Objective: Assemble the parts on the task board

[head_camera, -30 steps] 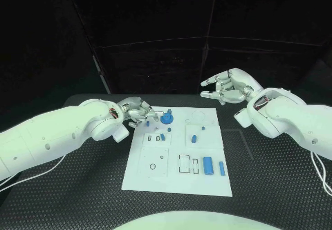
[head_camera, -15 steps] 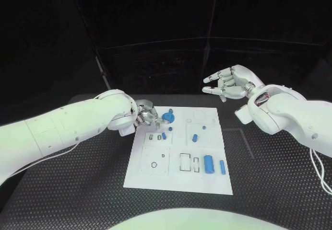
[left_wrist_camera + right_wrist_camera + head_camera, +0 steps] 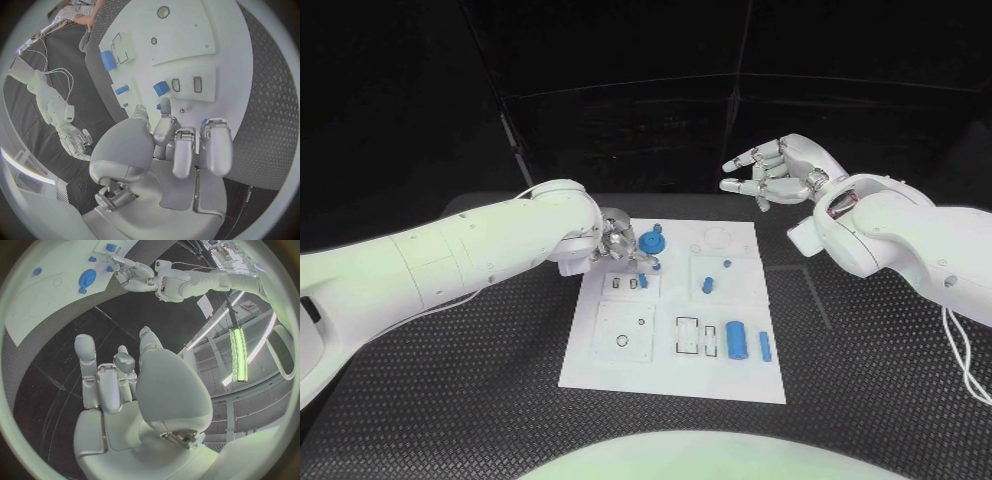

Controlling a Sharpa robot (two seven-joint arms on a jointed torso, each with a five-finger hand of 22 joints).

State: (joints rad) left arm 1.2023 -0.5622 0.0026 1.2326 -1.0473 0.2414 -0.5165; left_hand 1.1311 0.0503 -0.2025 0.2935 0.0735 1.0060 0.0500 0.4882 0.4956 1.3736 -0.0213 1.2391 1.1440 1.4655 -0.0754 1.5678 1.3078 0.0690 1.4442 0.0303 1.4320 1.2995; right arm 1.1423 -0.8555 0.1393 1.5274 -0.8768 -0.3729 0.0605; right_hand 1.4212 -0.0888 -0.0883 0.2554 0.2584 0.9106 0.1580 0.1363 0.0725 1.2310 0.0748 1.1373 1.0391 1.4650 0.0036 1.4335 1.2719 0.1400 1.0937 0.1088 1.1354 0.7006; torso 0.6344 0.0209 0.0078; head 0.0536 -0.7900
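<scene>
Left robot hand is down over the far-left corner of the task board, fingers curled together; can't tell if it pinches a part. Round blue part sits just beside its fingertips. Looks like the seating step; next needs fine alignment. Right robot hand hovers beyond the board, fingers apart, holding nothing.

— What carried everything?
— A black table with a raised diamond tread across its top.
— And what lay straight on it?
— The white task board, flat, roughly in the middle, its long side running away from the robot. The dark tread showed around it on the left, right and near sides.
— Anything else lying on the table?
— I couldn't make out anything more.
</scene>
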